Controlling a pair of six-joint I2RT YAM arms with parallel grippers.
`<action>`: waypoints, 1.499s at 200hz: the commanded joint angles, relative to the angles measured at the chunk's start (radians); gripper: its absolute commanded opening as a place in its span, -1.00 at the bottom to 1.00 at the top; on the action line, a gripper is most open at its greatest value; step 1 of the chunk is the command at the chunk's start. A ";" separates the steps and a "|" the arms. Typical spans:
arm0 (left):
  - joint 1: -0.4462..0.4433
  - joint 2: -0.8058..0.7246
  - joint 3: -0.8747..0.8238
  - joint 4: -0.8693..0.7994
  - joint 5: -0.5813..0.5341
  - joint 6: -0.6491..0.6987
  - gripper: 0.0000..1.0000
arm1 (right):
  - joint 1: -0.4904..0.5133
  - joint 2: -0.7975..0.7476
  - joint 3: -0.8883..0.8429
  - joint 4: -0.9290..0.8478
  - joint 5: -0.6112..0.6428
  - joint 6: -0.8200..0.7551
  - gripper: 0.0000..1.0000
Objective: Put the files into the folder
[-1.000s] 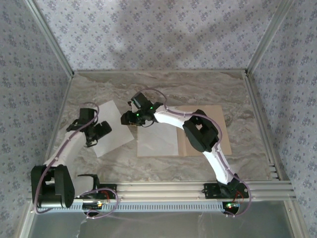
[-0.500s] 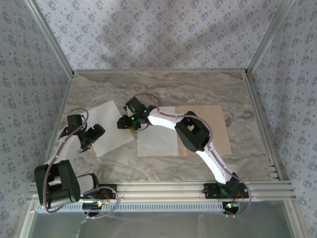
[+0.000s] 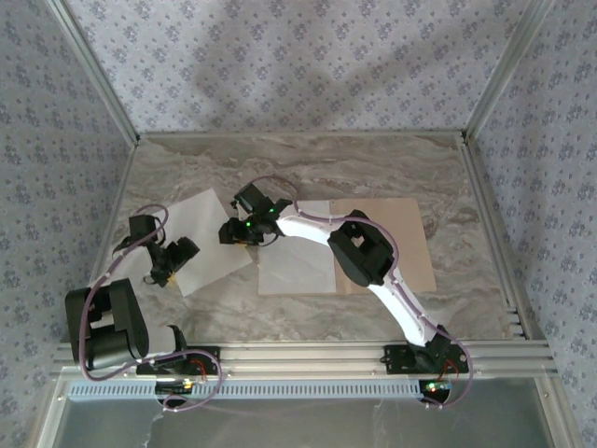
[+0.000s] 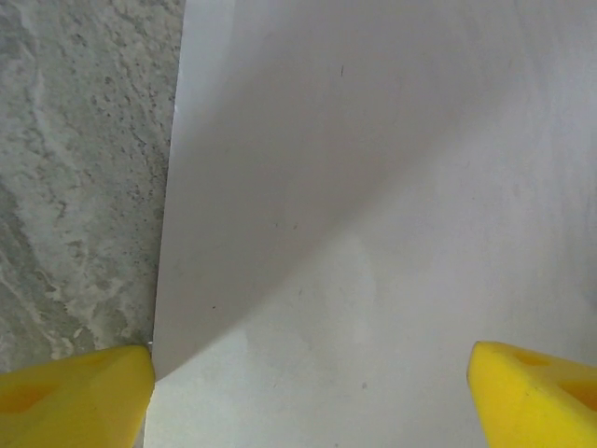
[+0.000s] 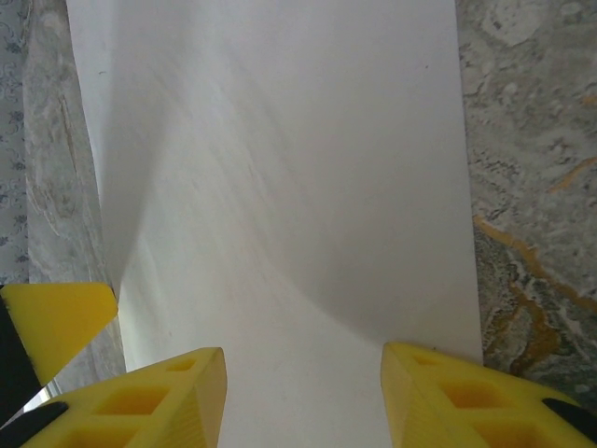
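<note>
Left pincer (image 4: 308, 397) spread wide above a white sheet (image 3: 213, 245), flat on the counter (image 3: 308, 168) well left of the folder (image 3: 392, 245), right pincer (image 5: 303, 401) half-spread, empty, over the same sheet, second sheet (image 3: 297, 261) lying against the folder's left side.

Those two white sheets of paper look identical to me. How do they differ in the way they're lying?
The left sheet lies turned at an angle; the middle sheet lies square to the table edge. The left sheet rests on bare marble; the middle sheet rests on the tan folder. Both are plain white, flat and about the same size.
</note>
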 commanded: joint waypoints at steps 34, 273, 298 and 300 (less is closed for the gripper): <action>-0.002 -0.014 -0.018 0.077 0.146 0.020 0.76 | 0.017 0.029 -0.009 0.008 -0.040 0.040 -0.02; -0.003 -0.027 -0.025 0.039 0.215 -0.041 0.24 | 0.031 -0.035 -0.085 0.089 -0.098 0.079 -0.02; -0.003 -0.027 -0.024 0.036 0.217 -0.043 0.14 | 0.031 -0.046 -0.080 0.091 -0.101 0.083 -0.02; -0.002 -0.028 -0.024 0.036 0.218 -0.043 0.13 | 0.031 -0.048 -0.080 0.090 -0.102 0.084 -0.02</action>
